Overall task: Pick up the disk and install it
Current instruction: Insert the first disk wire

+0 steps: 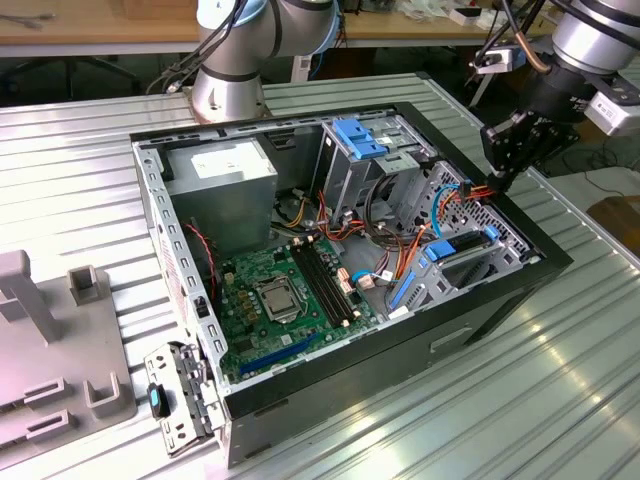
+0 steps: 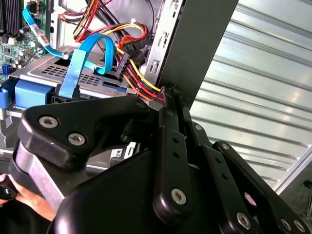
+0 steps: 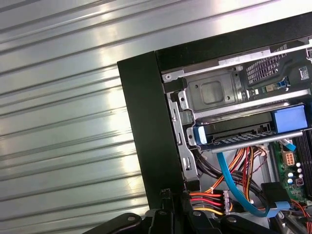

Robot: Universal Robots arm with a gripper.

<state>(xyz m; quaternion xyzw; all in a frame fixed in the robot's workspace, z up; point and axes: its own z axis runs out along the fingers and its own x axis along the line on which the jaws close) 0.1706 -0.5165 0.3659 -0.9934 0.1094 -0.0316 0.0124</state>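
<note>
The gripper (image 1: 500, 176) hangs right over the computer case (image 1: 545, 262) at the wall on the exterior view's right, just above the rim. Its black fingers (image 2: 165, 126) look pressed together into one narrow tip. The end of a red, orange and yellow cable bundle (image 3: 209, 200) sits hard against that tip. The bundle looks nipped between the fingers.

And the disk (image 1: 468, 252)? It's not in the claw. It stands on edge inside the case, apparently seated in the low grey drive cage (image 1: 485, 275), inward from the gripper and lower, on the motherboard (image 1: 285, 300) side of that wall. In the first wrist view its blue-railed edge (image 3: 243, 139) runs straight away from the wall, roughly square to it, so I judge that to be its long axis. The gripper is near one end of that edge, not over the middle.

As for surfaces, the disk is a dull grey metal slab with bright blue plastic along its sides. The cage is thin stamped sheet steel, perforated and sharp-cornered. A limp, flat, pale blue ribbon cable (image 2: 80, 58) loops above it. The table (image 1: 560, 400) is ribbed, shiny metal.
</note>
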